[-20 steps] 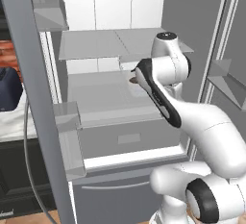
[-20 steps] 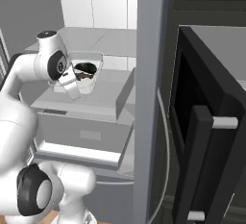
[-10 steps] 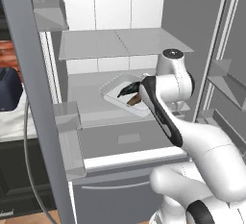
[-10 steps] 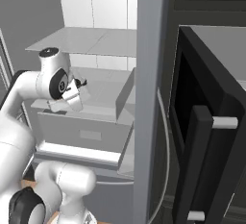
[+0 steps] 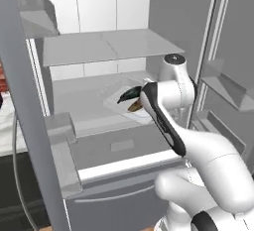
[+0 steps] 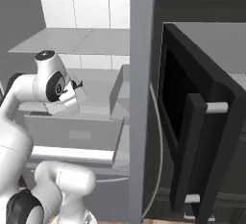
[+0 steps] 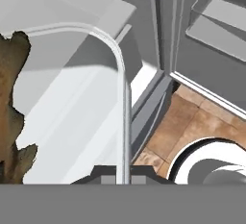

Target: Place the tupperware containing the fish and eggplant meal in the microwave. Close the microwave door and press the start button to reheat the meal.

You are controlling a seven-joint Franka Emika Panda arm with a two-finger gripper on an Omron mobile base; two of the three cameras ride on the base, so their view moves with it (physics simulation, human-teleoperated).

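Tupperware (image 7: 72, 112) sat clamped by its rim between the closed fingertips of the robot's gripper (image 7: 124, 177), the thin translucent wall running up from 6 o'clock in the hand view and curving away toward 10 o'clock. Brown food of the fish and eggplant meal (image 7: 12, 107) lay inside the container at 9 o'clock in that view, against its pale floor. Tan floor tiles (image 7: 185, 122) showed past the container's rim at 4 o'clock, with a fridge door bin (image 7: 218, 21) at 2 o'clock.

From the left base view, the tupperware (image 5: 121, 107) was at the front of the open fridge (image 5: 99, 51), just over a grey shelf (image 5: 84, 101), with dark green and brown lumps of the meal (image 5: 130, 98) visible at the picture's centre. The white arm (image 5: 168, 106) rose from 5 o'clock and covered the container's right side, hiding the gripper itself there. A wide drawer front (image 5: 124, 148) lay below at 6 o'clock.

In the right base view the arm's wrist (image 6: 55, 86) stood at 9 o'clock before the fridge interior, a pale corner of the tupperware (image 6: 67, 106) showing just beneath it. The microwave (image 6: 202, 88) filled the right side at 3 o'clock, well apart from the container across the fridge's open grey door. The microwave door (image 6: 206, 155) hung open toward 4 o'clock, its black bar handle (image 6: 190, 151) on white pegs facing the camera.
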